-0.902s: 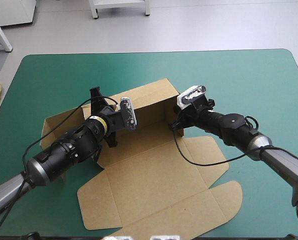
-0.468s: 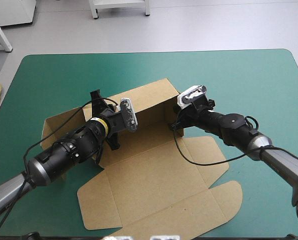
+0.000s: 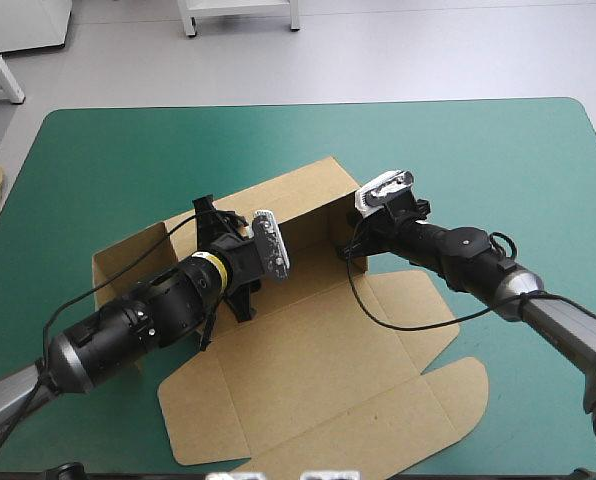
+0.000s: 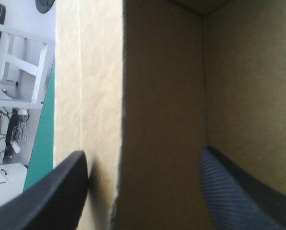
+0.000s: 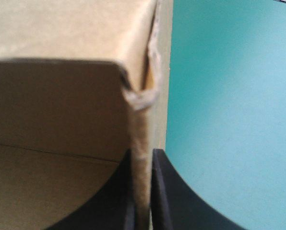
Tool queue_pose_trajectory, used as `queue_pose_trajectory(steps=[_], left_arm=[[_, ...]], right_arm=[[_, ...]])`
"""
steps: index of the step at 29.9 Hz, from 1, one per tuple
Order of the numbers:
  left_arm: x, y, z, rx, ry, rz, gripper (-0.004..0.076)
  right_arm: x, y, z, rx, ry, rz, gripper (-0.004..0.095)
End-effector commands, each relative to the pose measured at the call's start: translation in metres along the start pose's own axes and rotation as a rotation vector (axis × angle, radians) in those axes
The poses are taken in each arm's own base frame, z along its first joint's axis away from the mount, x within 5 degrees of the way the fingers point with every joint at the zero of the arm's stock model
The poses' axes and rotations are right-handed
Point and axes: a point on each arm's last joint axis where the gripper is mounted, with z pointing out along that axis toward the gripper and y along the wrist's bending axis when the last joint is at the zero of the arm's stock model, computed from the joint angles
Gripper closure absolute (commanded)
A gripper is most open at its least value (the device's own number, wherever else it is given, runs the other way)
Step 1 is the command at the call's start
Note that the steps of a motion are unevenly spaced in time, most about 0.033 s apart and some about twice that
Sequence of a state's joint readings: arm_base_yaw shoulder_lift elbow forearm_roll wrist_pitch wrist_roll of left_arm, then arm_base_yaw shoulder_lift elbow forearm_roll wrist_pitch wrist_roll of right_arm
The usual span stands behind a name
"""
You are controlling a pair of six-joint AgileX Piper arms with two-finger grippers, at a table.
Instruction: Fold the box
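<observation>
The right gripper (image 5: 142,160) is pinching the upright end wall of the brown box (image 3: 308,360), its black fingers pressed together on the board's frayed corner edge. This is apparently pinning that corner upright while the other arm works. The left gripper (image 4: 144,153) is standing spread, one finger inside the box against the shaded inner face and the other outside on the lit face. A raised wall's edge is running between them, so it looks to be lining up to close on or press that wall rather than gripping it. The box is lying in the middle of the high view on the teal-green counter (image 3: 478,150), with its far wall raised toward the top of the frame and its lid panel flat toward the bottom edge.
</observation>
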State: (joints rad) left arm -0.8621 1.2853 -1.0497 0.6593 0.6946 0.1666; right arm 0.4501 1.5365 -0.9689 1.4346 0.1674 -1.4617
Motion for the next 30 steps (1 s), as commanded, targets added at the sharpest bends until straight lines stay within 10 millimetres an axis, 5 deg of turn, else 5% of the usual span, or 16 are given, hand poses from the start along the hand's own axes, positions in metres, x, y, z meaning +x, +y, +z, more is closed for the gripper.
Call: queue_pose_trajectory(steps=[1, 12, 16, 19, 20, 25, 30], left_arm=[[-0.012, 0.007, -0.028, -0.047, -0.075, -0.018, 0.0244], [-0.021, -0.004, -0.073, -0.027, -0.021, -0.212, 0.0263], [-0.028, 0.002, -0.09, 0.012, -0.018, -0.327, 0.0431], [-0.033, 0.012, -0.096, 0.016, -0.072, -0.365, 0.0656], [-0.032, 0.016, -0.096, 0.004, -0.079, -0.377, 0.0731], [-0.013, 0.045, -0.083, -0.028, -0.004, -0.515, 0.0727], [0.027, 0.099, -0.077, -0.074, 0.02, -0.71, 0.0726]], right_arm=[[-0.019, 0.003, -0.013, -0.02, -0.069, 0.009, 0.0907], [-0.019, 0.003, -0.013, -0.014, -0.07, 0.016, 0.0907], [-0.019, 0.003, -0.013, -0.014, -0.07, 0.028, 0.0907], [-0.019, 0.003, -0.013, -0.014, -0.069, 0.028, 0.0907], [-0.019, 0.003, -0.013, -0.014, -0.068, 0.03, 0.0907], [-0.017, 0.002, -0.013, -0.008, -0.047, 0.05, 0.0907], [-0.016, 0.001, -0.015, 0.006, -0.024, 0.054, 0.0907]])
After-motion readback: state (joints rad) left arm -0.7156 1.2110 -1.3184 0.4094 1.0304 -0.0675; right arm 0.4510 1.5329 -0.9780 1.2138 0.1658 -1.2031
